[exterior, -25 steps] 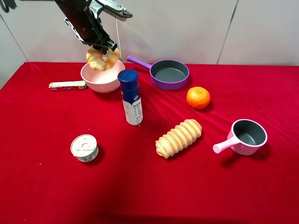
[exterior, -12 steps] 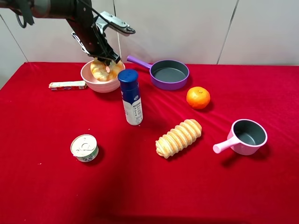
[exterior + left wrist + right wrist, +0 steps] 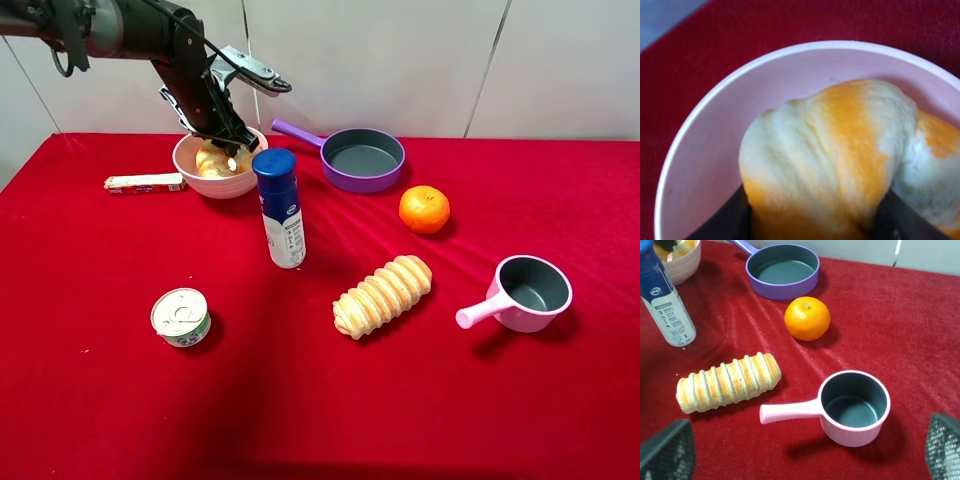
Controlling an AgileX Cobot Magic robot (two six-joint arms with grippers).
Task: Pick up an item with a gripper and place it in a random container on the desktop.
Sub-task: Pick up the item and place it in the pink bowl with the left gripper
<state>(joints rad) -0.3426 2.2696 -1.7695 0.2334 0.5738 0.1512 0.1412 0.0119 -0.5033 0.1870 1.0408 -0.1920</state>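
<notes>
The golden-yellow ring bread point(image 3: 213, 160) sits low inside the pale pink bowl point(image 3: 215, 186) at the back left of the red desktop point(image 3: 300, 400). My left gripper point(image 3: 229, 150) reaches down into the bowl and is shut on the bread. In the left wrist view the bread point(image 3: 830, 150) fills the space between the dark fingers point(image 3: 725, 222), with the bowl's wall point(image 3: 705, 160) around it. My right gripper point(image 3: 805, 447) is open and empty, above the desktop near the small pink pot; it is out of the exterior high view.
A blue-capped bottle point(image 3: 279, 207) stands right in front of the bowl. A wrapped bar point(image 3: 145, 183) lies to the bowl's left. A purple pan point(image 3: 365, 158), an orange point(image 3: 424, 209), a long ridged loaf point(image 3: 383, 295), a small pink handled pot point(image 3: 530, 290) and a tin can point(image 3: 181, 317) are spread around.
My left gripper has come down with the ring bread, from above the bowl's rim to inside the bowl. Nothing else has moved.
</notes>
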